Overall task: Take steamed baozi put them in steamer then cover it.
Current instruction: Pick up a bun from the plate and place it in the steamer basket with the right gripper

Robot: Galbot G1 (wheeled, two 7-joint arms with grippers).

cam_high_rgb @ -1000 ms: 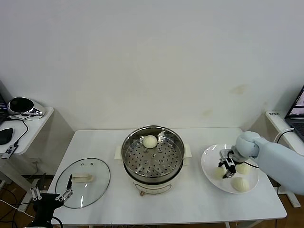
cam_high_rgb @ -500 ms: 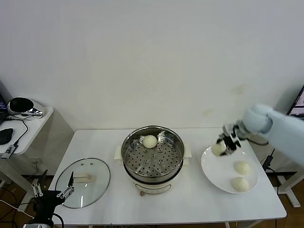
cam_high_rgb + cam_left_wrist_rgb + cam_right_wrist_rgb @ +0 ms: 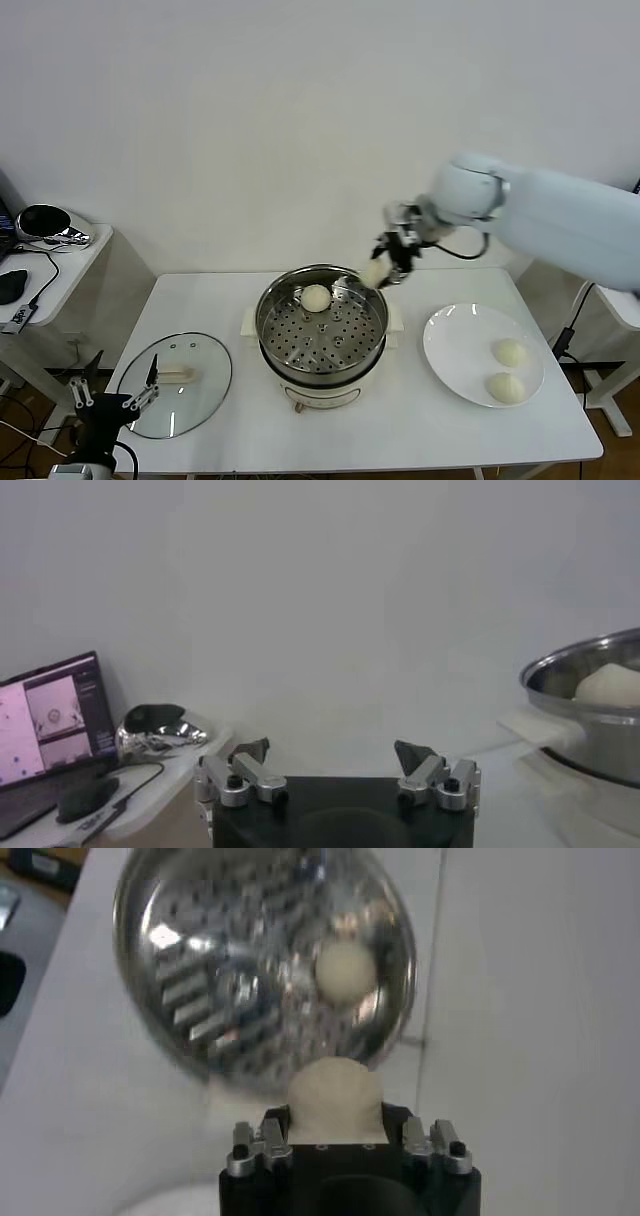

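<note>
1. The left gripper (image 3: 112, 403) is held well above the near left corner of the table (image 3: 230, 440), just at the near edge of the cover (image 3: 175, 385); its fingers (image 3: 250, 752) are spread wide and grasp nothing.
2. The cover lies flat on the table's left side, well apart from the steamer, its cream bar handle (image 3: 173, 375) facing up.
3. On the right side of the table a white plate (image 3: 455, 350) carries two steamed baozi, one (image 3: 505, 388) at its near edge and another (image 3: 510, 352) just beyond it.
4. The steamer (image 3: 322, 335) stands at the table's middle on its cream base, uncovered, the perforated tray bare except for one bun (image 3: 316, 297) resting toward its far side.
5. The right gripper (image 3: 388, 262) hangs in the air above the steamer's far right rim, its arm reaching in from the right. Its fingers are clenched on a fourth bun (image 3: 375, 273), which the right wrist view shows pinched between them (image 3: 335, 1098), with the open steamer below and ahead of it.
6. Off the table to the far left, a side desk (image 3: 70, 265) holds a shiny dark object (image 3: 45, 223).
</note>
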